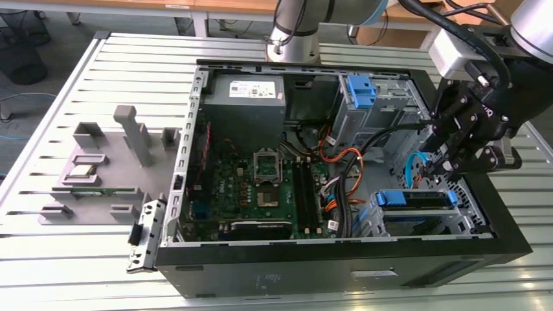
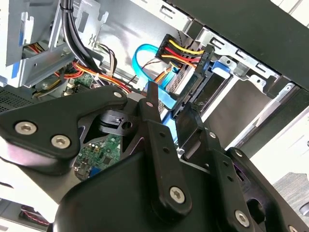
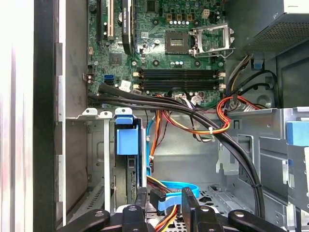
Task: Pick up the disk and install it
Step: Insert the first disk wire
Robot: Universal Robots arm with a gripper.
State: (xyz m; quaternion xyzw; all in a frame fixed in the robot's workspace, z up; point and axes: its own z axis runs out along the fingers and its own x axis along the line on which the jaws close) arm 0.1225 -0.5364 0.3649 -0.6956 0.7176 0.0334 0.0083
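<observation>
Gripper (image 3: 164, 194), its fingers parted around a black plug (image 3: 157, 198), hangs just beside the blue-framed disk (image 3: 126, 140), which sits slotted in a bay of the case (image 1: 346, 275).

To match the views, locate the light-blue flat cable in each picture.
Exterior view: the light-blue flat cable loops beside the gripper.
Second wrist view: it arcs beyond the fingers, beside red-and-yellow wires.
First wrist view: it curves just past the fingers.
Shared landmark: the gripper's fingers.
</observation>
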